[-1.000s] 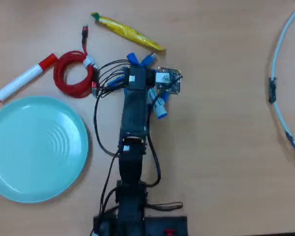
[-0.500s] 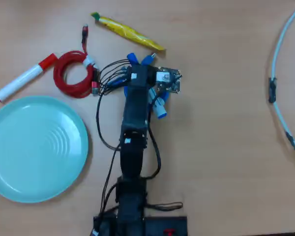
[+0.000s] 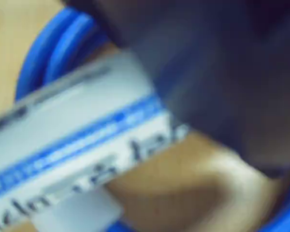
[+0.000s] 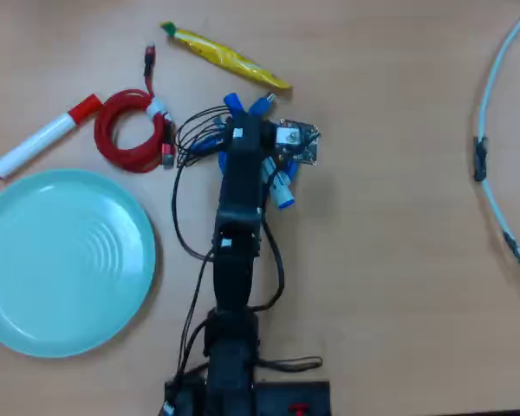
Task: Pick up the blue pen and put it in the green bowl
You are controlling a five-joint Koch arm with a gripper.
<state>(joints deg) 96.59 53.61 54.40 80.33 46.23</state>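
The blue pen (image 4: 282, 189) lies under my arm near the table's middle in the overhead view; only its blue end and a bit of white barrel stick out to the right of the arm. In the wrist view its white barrel (image 3: 77, 140), with a blue stripe and dark print, crosses the left half of the frame, blurred and very close. My gripper (image 4: 253, 146) is directly over it. A dark jaw covers the upper right of the wrist view and lies against the barrel. The other jaw is hidden. The green bowl (image 4: 17, 217) sits empty at the left.
A coiled blue cable (image 4: 236, 106) lies under the gripper and shows behind the pen in the wrist view (image 3: 43, 53). A red-capped white marker (image 4: 43, 137), a red cable coil (image 4: 128, 130) and a yellow packet (image 4: 225, 56) lie at the back. A pale cable (image 4: 494, 113) curves along the right edge.
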